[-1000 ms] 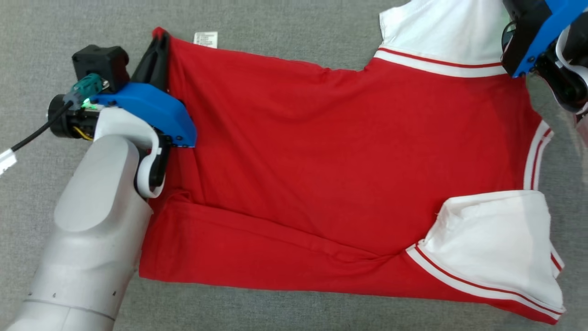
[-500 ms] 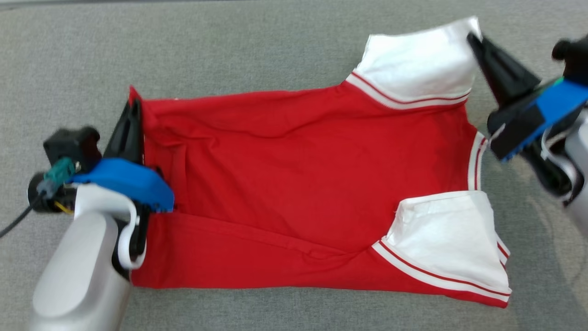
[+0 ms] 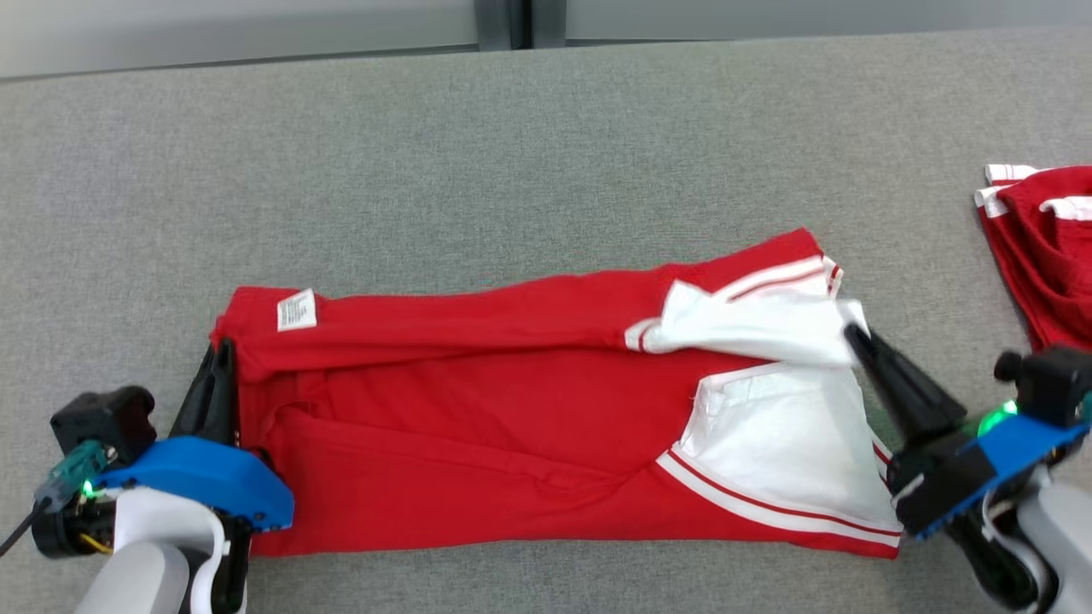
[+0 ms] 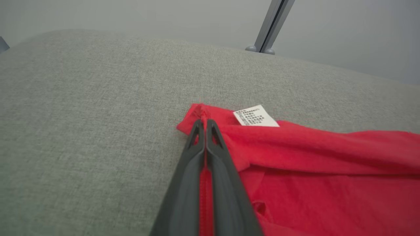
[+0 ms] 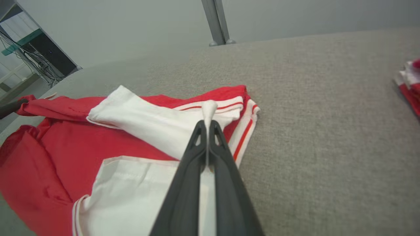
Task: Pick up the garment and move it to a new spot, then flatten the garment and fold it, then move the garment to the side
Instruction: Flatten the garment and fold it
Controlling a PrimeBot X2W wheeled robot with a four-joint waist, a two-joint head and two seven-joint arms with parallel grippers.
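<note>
Here, on the grey table [image 3: 512,153], the red T-shirt [image 3: 478,426] lies half folded across the middle.
My right gripper [image 3: 853,334] is clamped tight on the white sleeve [image 3: 751,328] at its tip; my left gripper [image 3: 223,350] is clamped on the hem corner beside the care label [image 3: 296,309].

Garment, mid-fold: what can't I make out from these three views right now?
Head view: garment layers under the folded-over far edge, hidden by the fold.
Left wrist view: care label print too small.
Head view: second red garment cut off at the right edge.
Right wrist view: near white sleeve partly behind the right pincer.
Left wrist view: layers pinched by the left pincer, hidden between its shut fingers.
</note>
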